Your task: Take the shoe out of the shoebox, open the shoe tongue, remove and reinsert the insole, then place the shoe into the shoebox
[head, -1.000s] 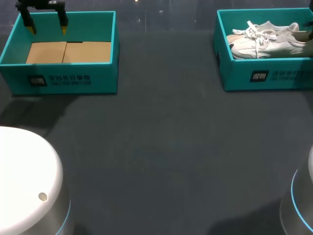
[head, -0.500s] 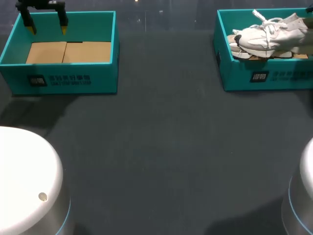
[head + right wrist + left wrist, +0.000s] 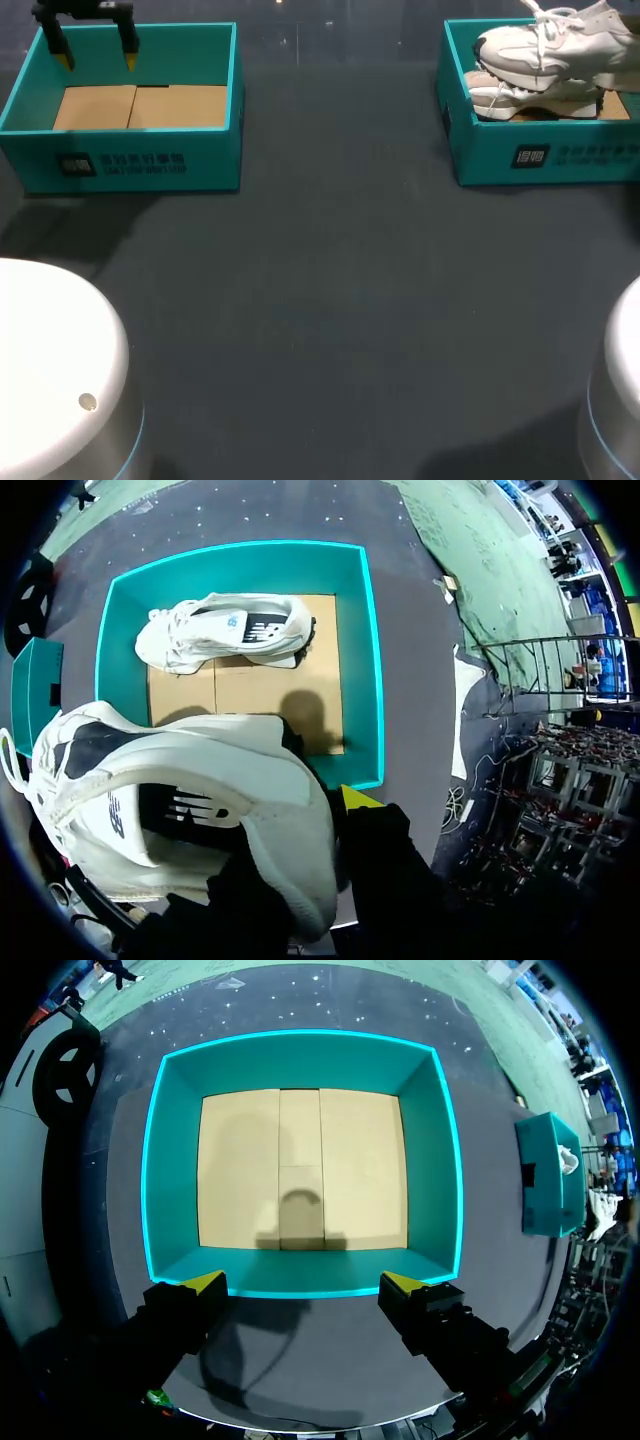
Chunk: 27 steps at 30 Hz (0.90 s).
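In the head view a white sneaker (image 3: 545, 42) hangs tilted above the right teal shoebox (image 3: 540, 155), laces dangling. My right gripper (image 3: 310, 820) is shut on its heel end; one yellow fingertip (image 3: 355, 798) shows beside the shoe (image 3: 170, 800), the other is hidden behind it. A second white sneaker (image 3: 225, 630) sits upright on the box's cardboard floor (image 3: 510, 100). My left gripper (image 3: 97, 55) stands open over the far edge of the left teal shoebox (image 3: 130, 160). That box (image 3: 300, 1045) holds only a cardboard floor, just ahead of the open left gripper (image 3: 302, 1285).
The dark table mat (image 3: 330, 300) stretches between the two boxes. White arm bases stand at the near left (image 3: 50, 370) and near right (image 3: 620, 400) corners. The right box (image 3: 545, 1175) shows far off to the side in the left wrist view.
My right gripper has lifted one sneaker up out of the right box, heel first. The other sneaker stays in the box. The left arm has not moved.
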Each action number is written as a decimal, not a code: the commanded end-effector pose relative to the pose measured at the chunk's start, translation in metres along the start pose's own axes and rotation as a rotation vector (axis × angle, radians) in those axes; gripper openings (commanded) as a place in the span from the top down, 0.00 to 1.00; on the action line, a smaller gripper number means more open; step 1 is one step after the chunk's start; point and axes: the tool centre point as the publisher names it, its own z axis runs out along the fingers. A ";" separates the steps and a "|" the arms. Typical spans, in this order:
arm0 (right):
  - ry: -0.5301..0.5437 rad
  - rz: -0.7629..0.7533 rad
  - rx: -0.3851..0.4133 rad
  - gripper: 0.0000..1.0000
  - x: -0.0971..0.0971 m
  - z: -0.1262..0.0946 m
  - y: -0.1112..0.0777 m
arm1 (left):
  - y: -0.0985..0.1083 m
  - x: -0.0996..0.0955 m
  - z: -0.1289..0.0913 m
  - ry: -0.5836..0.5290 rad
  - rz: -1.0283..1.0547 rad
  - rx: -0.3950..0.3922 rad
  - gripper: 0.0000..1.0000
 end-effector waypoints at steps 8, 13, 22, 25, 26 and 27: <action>-0.044 0.032 -0.057 1.00 0.042 -0.042 -0.059 | 0.000 0.000 0.000 -0.001 0.000 0.000 0.00; -0.052 0.060 -0.025 1.00 0.056 -0.049 -0.075 | 0.000 0.000 0.000 -0.001 0.000 0.000 0.00; -0.052 0.060 -0.025 1.00 0.056 -0.049 -0.075 | 0.000 0.000 0.000 -0.001 0.000 0.000 0.00; -0.052 0.060 -0.025 1.00 0.056 -0.049 -0.075 | 0.000 0.000 0.000 -0.001 0.000 0.000 0.00; -0.052 0.060 -0.025 1.00 0.056 -0.049 -0.075 | 0.000 0.000 0.000 -0.001 0.000 0.000 0.00; -0.052 0.060 -0.025 1.00 0.056 -0.049 -0.075 | 0.000 0.000 0.000 -0.001 0.000 0.000 0.00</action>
